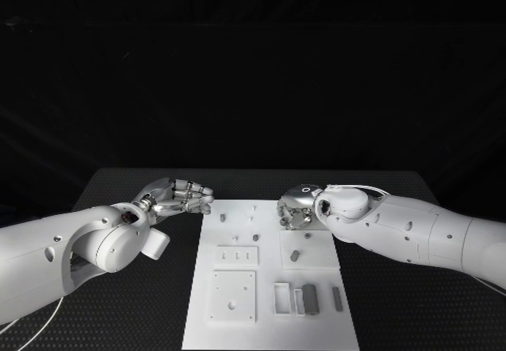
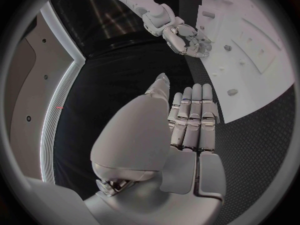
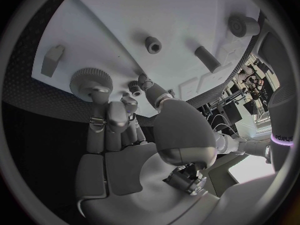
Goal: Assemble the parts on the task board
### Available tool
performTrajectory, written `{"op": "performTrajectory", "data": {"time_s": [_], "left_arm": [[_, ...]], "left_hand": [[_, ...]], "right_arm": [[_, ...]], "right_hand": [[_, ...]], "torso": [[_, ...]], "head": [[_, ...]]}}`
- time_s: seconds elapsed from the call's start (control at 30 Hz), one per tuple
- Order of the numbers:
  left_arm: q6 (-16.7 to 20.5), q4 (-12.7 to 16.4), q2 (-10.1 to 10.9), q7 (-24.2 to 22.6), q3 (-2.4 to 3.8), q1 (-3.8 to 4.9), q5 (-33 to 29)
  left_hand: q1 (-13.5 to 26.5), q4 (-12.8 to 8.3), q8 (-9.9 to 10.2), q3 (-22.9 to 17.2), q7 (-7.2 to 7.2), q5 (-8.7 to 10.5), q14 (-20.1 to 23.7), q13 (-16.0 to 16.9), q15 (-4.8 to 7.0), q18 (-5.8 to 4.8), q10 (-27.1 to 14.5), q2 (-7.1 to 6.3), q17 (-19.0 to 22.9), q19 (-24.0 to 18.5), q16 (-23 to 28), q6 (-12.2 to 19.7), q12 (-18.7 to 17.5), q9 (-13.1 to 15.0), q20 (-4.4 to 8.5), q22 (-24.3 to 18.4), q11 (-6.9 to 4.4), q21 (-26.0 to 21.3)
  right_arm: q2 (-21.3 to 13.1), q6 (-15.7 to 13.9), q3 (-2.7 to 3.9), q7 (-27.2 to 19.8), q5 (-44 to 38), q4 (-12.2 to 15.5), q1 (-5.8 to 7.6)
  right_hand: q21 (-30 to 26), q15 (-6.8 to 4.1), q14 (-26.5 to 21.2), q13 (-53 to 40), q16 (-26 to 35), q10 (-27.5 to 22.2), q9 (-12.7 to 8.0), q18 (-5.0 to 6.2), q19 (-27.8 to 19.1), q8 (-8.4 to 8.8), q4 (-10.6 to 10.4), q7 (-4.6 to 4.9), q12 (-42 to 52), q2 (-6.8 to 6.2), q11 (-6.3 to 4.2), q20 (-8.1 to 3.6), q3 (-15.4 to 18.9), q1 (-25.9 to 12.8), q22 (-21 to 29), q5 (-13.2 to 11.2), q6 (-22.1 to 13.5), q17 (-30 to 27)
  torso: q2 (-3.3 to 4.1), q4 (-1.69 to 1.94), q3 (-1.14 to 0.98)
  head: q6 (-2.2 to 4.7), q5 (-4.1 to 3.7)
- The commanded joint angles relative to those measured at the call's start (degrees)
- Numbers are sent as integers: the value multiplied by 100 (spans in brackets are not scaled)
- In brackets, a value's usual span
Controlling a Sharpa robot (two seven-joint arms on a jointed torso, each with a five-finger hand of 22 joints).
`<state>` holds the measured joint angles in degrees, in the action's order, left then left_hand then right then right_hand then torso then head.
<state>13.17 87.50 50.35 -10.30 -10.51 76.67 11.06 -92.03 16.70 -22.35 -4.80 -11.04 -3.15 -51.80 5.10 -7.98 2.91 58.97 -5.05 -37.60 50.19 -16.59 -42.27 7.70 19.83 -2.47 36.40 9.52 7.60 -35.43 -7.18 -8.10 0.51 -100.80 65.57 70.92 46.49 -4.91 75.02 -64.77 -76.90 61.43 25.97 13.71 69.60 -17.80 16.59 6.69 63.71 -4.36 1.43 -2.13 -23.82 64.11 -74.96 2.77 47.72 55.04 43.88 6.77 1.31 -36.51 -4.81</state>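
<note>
The left hand (image 1: 179, 197) is empty, fingers extended together, just beside the task board (image 1: 269, 307). The right hand (image 3: 115, 117) curls over the board's far end, fingertips at a toothed grey wheel (image 3: 91, 81); whether it grips the wheel cannot be told. Other grey parts (image 1: 306, 299) lie nearer the robot.

A robotics lab test bench: a black table (image 1: 126, 197) with a dotted mat surface fills the lower half of the head view under a black backdrop, and at bottom centre lies a white task board (image 1: 269, 333) of slotted fixtures and small grey parts (image 1: 295, 255).
</note>
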Motion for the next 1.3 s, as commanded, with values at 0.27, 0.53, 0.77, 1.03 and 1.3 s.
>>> {"op": "performTrajectory", "data": {"time_s": [0.27,0.53,0.77,1.03,1.3], "left_arm": [[-94,7,0,-16,5,6,18],[-96,5,2,-17,5,6,18],[-89,3,6,-17,5,6,18],[-88,-4,12,-22,6,6,18],[-73,-13,6,-28,6,6,18]], "left_hand": [[66,-4,28,20,-105,12,-12,-14,-25,-61,8,4,-8,19,43,7,-40,-9,-2,-8,36,-28],[71,-5,32,17,-106,12,-11,-16,-26,-61,6,3,-9,18,47,9,-46,-11,-2,-9,37,-31],[73,-7,36,15,-106,12,-8,-18,-25,-62,4,-1,-10,15,52,12,-52,-12,-3,-10,39,-36],[72,-9,42,10,-105,13,4,-22,-28,-64,4,-8,-10,6,65,14,-60,-14,-5,-14,40,-46],[70,-9,46,5,-104,12,12,-24,-31,-66,3,-10,-10,-1,74,15,-67,-16,-7,-17,41,-54]], "right_arm": [[10,245,-6,-62,-87,19,-12],[22,263,-6,-70,-99,35,-23],[21,283,-6,-43,-184,3,-24],[44,-340,-5,92,-351,59,-24],[81,-848,21,397,-528,198,-23]], "right_hand": [[71,-22,-38,-24,-50,-30,64,129,-52,-143,8,74,46,264,-41,-11,-102,28,-139,1,437,4],[138,-78,-58,-36,-78,-5,109,129,-99,-196,7,15,63,405,-98,0,-108,-24,-136,1,581,-8],[188,-113,-67,-41,-102,21,152,129,-130,-236,15,-26,70,536,-136,-1,-143,-4,-134,2,689,-20],[280,-148,-50,-31,-149,140,252,129,-109,-275,-127,-62,72,403,-179,23,-975,30,-120,-8,858,-79],[330,-158,-17,-21,-182,201,304,129,-72,-286,-71,-78,69,385,-185,7,-1127,-70,-117,1,892,-105]], "torso": [[37,8,-11],[55,9,-14],[65,12,-12],[74,12,-15],[80,25,-13]], "head": [[13,-15],[18,-13],[28,-25],[51,-23],[105,-6]]}}
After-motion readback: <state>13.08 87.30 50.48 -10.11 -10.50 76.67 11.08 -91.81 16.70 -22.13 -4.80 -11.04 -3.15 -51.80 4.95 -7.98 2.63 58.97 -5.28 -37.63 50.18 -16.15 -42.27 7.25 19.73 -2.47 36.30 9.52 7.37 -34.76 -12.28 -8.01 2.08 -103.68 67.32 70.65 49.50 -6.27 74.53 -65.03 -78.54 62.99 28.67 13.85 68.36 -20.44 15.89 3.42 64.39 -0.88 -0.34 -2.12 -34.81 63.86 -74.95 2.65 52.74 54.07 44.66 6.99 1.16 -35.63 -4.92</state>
